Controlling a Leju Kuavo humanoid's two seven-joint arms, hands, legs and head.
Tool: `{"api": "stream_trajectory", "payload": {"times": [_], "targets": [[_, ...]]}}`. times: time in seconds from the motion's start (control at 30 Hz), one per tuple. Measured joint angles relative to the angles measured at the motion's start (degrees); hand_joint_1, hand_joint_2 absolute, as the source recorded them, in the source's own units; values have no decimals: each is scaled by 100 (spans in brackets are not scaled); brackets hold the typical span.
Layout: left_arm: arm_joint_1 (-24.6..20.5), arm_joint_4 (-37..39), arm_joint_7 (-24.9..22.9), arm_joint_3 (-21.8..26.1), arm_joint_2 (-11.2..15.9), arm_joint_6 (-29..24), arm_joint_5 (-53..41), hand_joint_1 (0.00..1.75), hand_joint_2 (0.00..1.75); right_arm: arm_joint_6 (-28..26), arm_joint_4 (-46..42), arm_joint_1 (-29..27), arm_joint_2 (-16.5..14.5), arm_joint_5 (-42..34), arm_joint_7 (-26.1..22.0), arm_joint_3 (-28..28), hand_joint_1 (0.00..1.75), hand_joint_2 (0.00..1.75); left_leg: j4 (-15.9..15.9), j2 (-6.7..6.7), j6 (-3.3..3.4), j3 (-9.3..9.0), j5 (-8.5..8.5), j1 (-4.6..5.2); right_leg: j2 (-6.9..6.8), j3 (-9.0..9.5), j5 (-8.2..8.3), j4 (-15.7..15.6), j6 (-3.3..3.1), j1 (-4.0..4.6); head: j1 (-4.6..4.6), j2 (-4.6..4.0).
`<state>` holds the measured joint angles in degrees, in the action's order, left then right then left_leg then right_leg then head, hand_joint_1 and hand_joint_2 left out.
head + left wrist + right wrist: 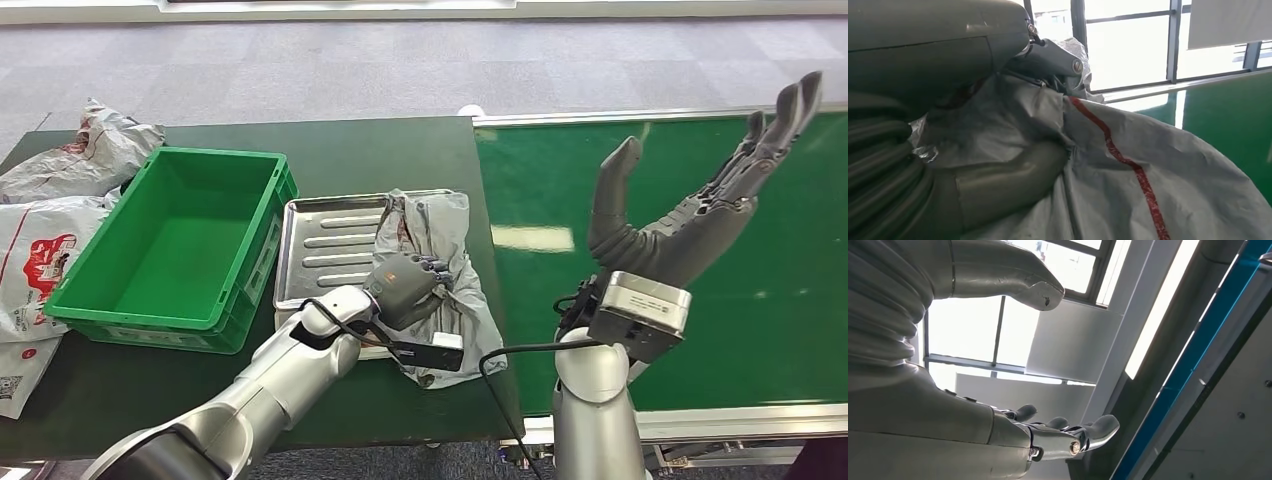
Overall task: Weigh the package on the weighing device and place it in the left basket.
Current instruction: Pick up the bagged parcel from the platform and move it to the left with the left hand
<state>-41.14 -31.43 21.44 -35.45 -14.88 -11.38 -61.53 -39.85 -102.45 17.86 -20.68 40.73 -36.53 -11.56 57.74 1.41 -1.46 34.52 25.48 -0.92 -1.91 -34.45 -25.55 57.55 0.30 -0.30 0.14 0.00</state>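
Note:
A crumpled grey package (452,255) with a red stripe lies across the right part of the silver weighing tray (320,240) and spills over its near edge. My left hand (405,285) rests on the package and grips it. Up close, its thumb (1008,180) is pressed into the grey folds (1168,170) while the fingers curl over from above. The green basket (170,245) stands just left of the tray and holds nothing. My right hand (690,210) is raised above the green belt, fingers spread, holding nothing; its palm (948,410) faces upward toward windows.
Several white and grey parcels (40,250) lie on the dark green table (400,150) left of the basket. A green conveyor belt (780,320) with a metal frame runs along the table's right side. A black cable hangs from my left wrist.

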Motion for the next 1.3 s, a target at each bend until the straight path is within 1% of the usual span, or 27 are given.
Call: {"api": "stream_trajectory", "payload": {"times": [0.4, 0.47, 0.53, 0.6, 0.63, 0.77, 0.87, 0.93, 1.07, 1.3], "targets": [[-7, -30, 27, 0, 7, -117, 118, 175, 175, 0, 55, -3, 0, -89, -19, 0, 0, 175, 0, 0, 0, 1, 0, 0, 0, 0, 0, 0, 0, 0, 1, 0], [-5, -88, 38, 8, 26, -333, 245, 175, 175, 0, 60, -11, 0, -93, -19, 1, 0, 175, 0, 0, 0, 2, 0, 0, 0, -1, 0, 0, 0, 0, 1, 0], [-10, -236, 22, 59, 77, -735, 448, 175, 175, 0, 62, -24, 1, -114, -25, 5, 0, 175, 0, 0, 0, 2, 0, 0, 0, -1, 0, 1, 0, 1, 1, 0], [-41, -492, 1, 208, 171, -1159, 645, 175, 175, -1, 62, -43, 2, -152, -41, 24, 0, 175, 0, 1, -1, 2, -1, -1, 1, -2, 0, 1, 0, 2, 1, 0], [-74, -629, 9, 323, 224, -1288, 700, 175, 175, -1, 62, -51, 3, -168, -50, 38, 0, 175, 0, 1, -1, 2, -1, -1, 1, -2, 0, 2, 0, 2, 0, 0], [-175, -1125, 19, 855, 386, -1589, 829, 175, 175, -2, 63, -67, 4, -218, -70, 90, 0, 175, -1, 0, -4, 2, -3, -2, 0, -2, 0, 3, -1, 3, 1, 0], [-168, -1580, 41, 1271, 490, -2003, 1209, 175, 175, -2, 68, -76, 4, -325, -121, 122, 0, 175, -1, 1, -5, 3, -3, -2, 2, -3, 0, 5, -1, 3, 1, 0], [-152, -1888, 101, 1574, 566, -2166, 1502, 175, 175, -2, 74, -81, 5, -388, -192, 137, 0, 175, -1, 1, -5, 3, -3, -2, 2, -3, 0, 5, -1, 3, 0, 0], [-101, -2347, 149, 2008, 677, -2276, 1725, 175, 175, -2, 91, -83, 7, -421, -255, 146, 0, 175, -1, -3, -5, 4, -3, -2, -2, -3, -2, 5, -3, 3, -1, 0], [-47, -2667, 157, 2238, 756, -2293, 1744, 175, 175, -2, 113, -83, 7, -426, -265, 149, 0, 175, -1, -3, -4, 4, -3, -1, -2, -3, -2, 4, -3, 2, 1, 0]]}}
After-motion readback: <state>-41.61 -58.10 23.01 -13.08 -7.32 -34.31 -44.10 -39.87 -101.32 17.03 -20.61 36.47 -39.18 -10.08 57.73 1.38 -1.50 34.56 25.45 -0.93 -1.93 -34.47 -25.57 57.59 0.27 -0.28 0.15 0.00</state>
